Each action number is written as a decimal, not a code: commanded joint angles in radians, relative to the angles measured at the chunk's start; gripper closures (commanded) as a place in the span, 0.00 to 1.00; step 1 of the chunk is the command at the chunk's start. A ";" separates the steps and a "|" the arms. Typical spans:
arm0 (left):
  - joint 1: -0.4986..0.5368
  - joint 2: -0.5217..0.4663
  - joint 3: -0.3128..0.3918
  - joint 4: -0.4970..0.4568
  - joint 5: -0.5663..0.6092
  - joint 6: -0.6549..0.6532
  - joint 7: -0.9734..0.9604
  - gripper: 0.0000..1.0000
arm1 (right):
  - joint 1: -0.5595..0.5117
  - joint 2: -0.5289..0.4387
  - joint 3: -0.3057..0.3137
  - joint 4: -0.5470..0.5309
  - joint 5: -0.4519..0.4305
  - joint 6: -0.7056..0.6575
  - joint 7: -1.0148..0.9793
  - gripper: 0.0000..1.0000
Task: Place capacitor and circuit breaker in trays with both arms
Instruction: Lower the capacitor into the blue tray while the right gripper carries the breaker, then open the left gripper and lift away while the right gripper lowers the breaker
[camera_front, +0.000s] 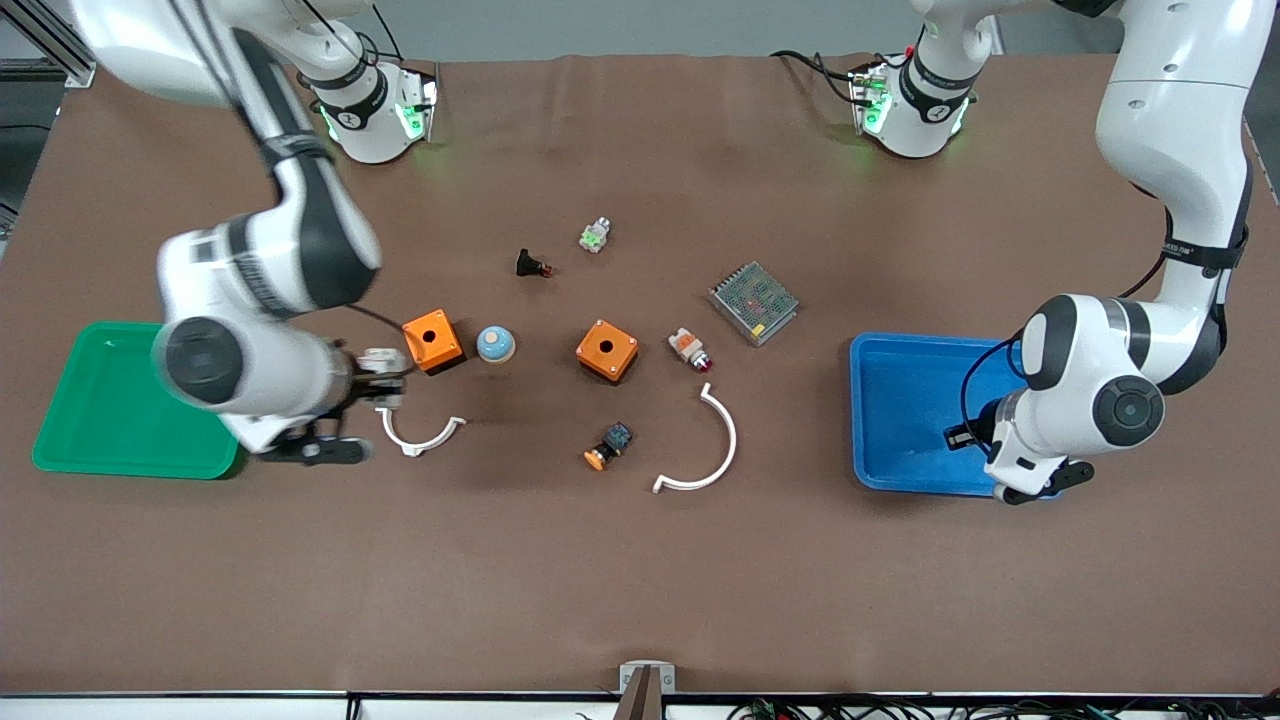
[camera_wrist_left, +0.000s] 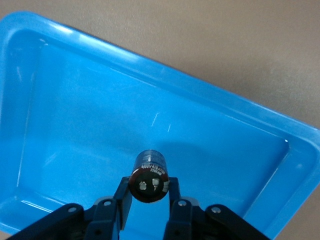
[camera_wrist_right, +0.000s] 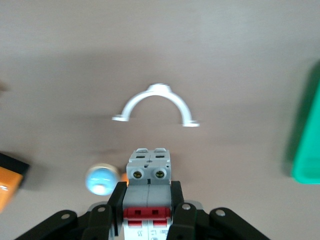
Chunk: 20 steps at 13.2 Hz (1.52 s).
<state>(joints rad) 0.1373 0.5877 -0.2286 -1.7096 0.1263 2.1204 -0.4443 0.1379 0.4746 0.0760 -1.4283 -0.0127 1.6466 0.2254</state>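
**Both arms loaded, each at its tray**

Front view, L→R:

- Green tray (camera_front: 120, 420) at right arm's end of table.
- Right gripper (camera_front: 375, 390) sits between green tray and the small white clamp (camera_front: 420, 432), up over bare table just beside the tray. Jaws clenched on the circuit breaker (camera_wrist_right: 148, 185); right wrist view shows the grey block w/ red toggles pinched between both fingers, tray edge off to one side, not under it.
- Orange box (camera_front: 432, 340) and blue dome button (camera_front: 495, 344) beside the gripper, toward table centre.
- Mid table: black part w/ red tip (camera_front: 530, 264), small white-green part (camera_front: 595, 235), second orange box (camera_front: 607, 350), black-blue button w/ orange cap (camera_front: 609, 445), white-orange part w/ red tip (camera_front: 689, 349), big white half-ring (camera_front: 715, 445), metal mesh-top box (camera_front: 754, 302). All apart from each other.
- Blue tray (camera_front: 905, 415) at left arm's end.
- Left gripper (camera_wrist_left: 148, 197) over the blue tray's inside. Jaws clamped on the capacitor (camera_wrist_left: 148, 175); black cyl, dark end face toward wrist cam, held above tray floor, not touching it.
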 joint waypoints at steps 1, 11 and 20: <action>0.030 -0.058 -0.021 -0.114 0.006 0.084 0.033 0.97 | -0.156 0.016 0.022 0.040 -0.013 -0.044 -0.185 0.85; 0.030 -0.112 -0.023 -0.140 0.010 0.086 0.032 0.00 | -0.536 0.071 0.021 0.011 -0.130 0.088 -0.632 0.86; 0.025 -0.221 -0.021 0.089 0.013 -0.186 0.230 0.00 | -0.632 0.088 0.021 -0.146 -0.131 0.343 -0.623 0.86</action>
<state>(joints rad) 0.1606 0.3590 -0.2447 -1.6905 0.1264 2.0068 -0.2460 -0.4573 0.5708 0.0726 -1.5519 -0.1200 1.9456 -0.4019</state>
